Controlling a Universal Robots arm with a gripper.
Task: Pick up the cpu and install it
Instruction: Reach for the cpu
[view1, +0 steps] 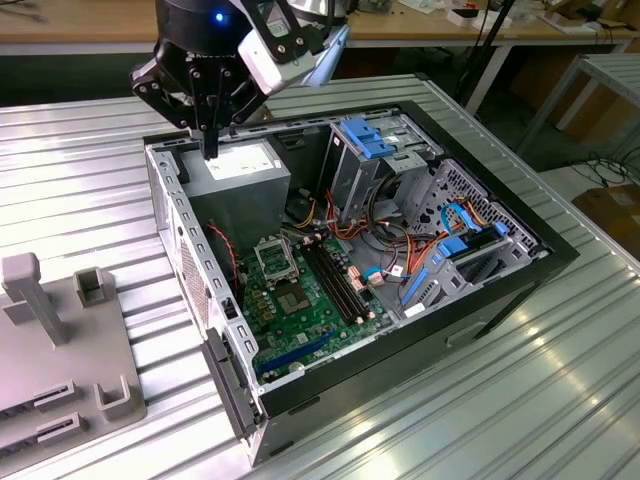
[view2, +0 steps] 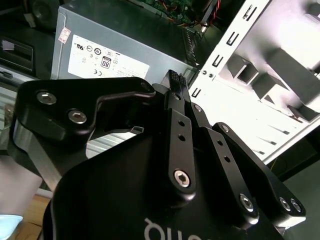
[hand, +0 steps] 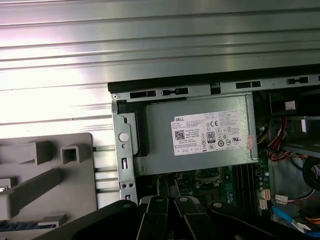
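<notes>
Gripper (view1: 211, 150) above the power supply (view1: 243, 168)
Fingers (view2: 176, 115) look pressed together; the socket frame (view1: 272, 258) sits near that supply.

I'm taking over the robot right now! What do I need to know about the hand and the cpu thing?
The hand is shut, fingertips together, up above the edge of the grey power supply at a corner of the open computer case.
The cpu is too small to pick out, and the hand is not carrying it.
The socket frame sits on the green motherboard, well apart from the hand. Whether it is filled is unclear.
Done: nothing I can confirm.
Left: the install is not shown as finished.
</notes>
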